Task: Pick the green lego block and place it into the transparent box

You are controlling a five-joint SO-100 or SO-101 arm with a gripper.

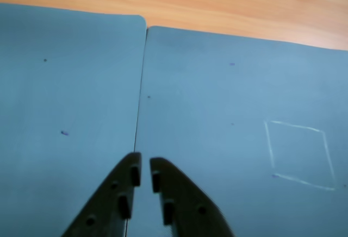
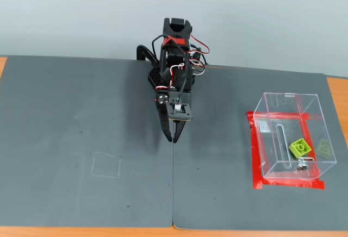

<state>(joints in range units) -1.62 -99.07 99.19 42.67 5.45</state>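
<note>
Grey mat (image 2: 81, 112) mid-frame, my black gripper (image 2: 173, 138) nearly closed, empty; small lime-green studded brick (image 2: 300, 148) sits inside clear plastic box (image 2: 312, 104) lower right, so I reckon nothing's left.

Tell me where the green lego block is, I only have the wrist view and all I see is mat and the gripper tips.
Observer: The green lego block is already inside the transparent box, resting on its floor, in the fixed view.
Operator: Where is that box relative to the arm?
Observer: It stands on the right side of the mat in the fixed view, with red tape around its foot, well apart from the gripper.
Operator: Is the gripper holding anything?
Observer: No. In the fixed view it points down over the seam between the two mats, nearly closed, nothing between the fingers.
</note>
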